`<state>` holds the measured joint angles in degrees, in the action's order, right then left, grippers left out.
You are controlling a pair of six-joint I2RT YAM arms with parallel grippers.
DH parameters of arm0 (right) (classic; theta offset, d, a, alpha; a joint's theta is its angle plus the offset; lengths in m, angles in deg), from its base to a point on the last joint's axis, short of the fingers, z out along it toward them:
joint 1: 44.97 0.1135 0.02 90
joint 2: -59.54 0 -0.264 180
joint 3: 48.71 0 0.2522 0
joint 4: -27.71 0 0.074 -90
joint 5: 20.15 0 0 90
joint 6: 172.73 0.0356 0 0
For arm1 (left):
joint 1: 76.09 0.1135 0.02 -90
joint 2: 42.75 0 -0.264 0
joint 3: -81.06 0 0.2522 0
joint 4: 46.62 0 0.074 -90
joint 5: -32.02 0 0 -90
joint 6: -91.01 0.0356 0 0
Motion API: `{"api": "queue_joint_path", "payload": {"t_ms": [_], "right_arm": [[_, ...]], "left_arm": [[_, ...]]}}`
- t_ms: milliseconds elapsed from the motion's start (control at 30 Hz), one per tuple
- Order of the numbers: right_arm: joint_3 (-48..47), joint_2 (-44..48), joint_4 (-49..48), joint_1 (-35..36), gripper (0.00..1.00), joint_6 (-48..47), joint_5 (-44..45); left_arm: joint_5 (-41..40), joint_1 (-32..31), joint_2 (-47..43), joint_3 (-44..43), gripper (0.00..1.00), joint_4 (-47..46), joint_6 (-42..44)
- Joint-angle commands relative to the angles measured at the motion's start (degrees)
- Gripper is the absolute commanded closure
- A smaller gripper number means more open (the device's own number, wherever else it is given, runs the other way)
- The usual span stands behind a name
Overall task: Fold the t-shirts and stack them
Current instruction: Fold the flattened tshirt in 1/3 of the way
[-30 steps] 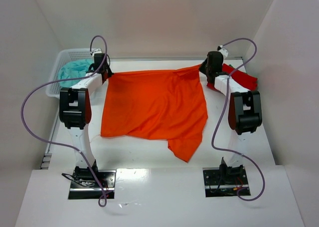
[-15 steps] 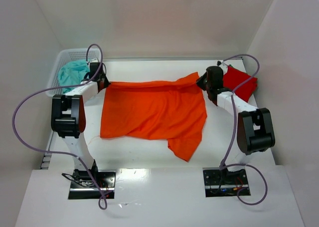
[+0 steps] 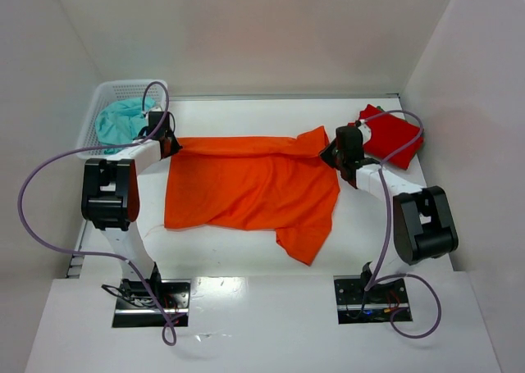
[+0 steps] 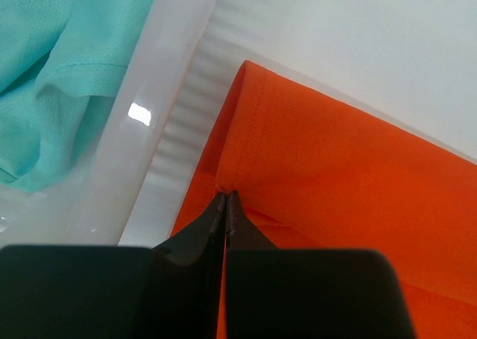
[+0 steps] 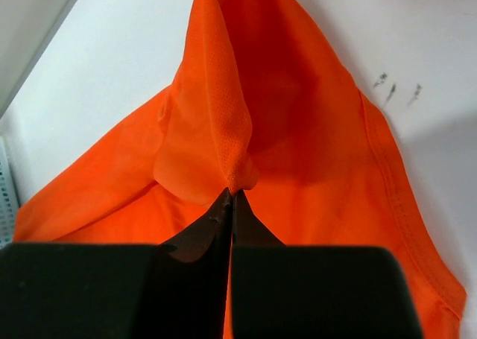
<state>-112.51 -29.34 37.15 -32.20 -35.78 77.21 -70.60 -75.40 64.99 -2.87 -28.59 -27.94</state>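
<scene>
The bright orange t-shirt (image 3: 254, 184) lies spread across the middle of the table, its far edge folded over toward me. My left gripper (image 3: 170, 142) is shut on its far left corner (image 4: 246, 160). My right gripper (image 3: 332, 154) is shut on its far right corner, where the cloth bunches into a peak (image 5: 231, 153). The deeper red t-shirt (image 3: 390, 134) lies folded at the far right, behind the right arm. Both grippers sit low at the cloth.
A white mesh basket (image 3: 123, 90) stands at the far left with a teal garment (image 3: 121, 120) in it; its rim (image 4: 149, 153) is right beside my left gripper. White walls close in on three sides.
Both grippers have drawn the orange shirt's far edge toward me, doubling the far part over. The red shirt now shows fully behind the right arm.
</scene>
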Motion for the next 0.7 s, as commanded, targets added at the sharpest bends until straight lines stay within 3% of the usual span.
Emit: {"api": "queue_joint_path", "payload": {"t_ms": [0,300,667], "right_arm": [[2.57,5.44,1.2,0.58,1.0,0.95,1.69],[0.62,9.08,3.27,0.58,1.0,1.04,-2.53],[3.72,1.78,2.48,0.58,1.0,1.04,0.45]], "left_arm": [[-1.09,0.45,-3.23,0.03,1.0,-0.85,-1.02],[-1.62,0.45,-3.76,0.03,1.0,-0.47,-1.02],[-2.25,0.45,-3.85,1.35,1.0,0.21,-1.64]]}}
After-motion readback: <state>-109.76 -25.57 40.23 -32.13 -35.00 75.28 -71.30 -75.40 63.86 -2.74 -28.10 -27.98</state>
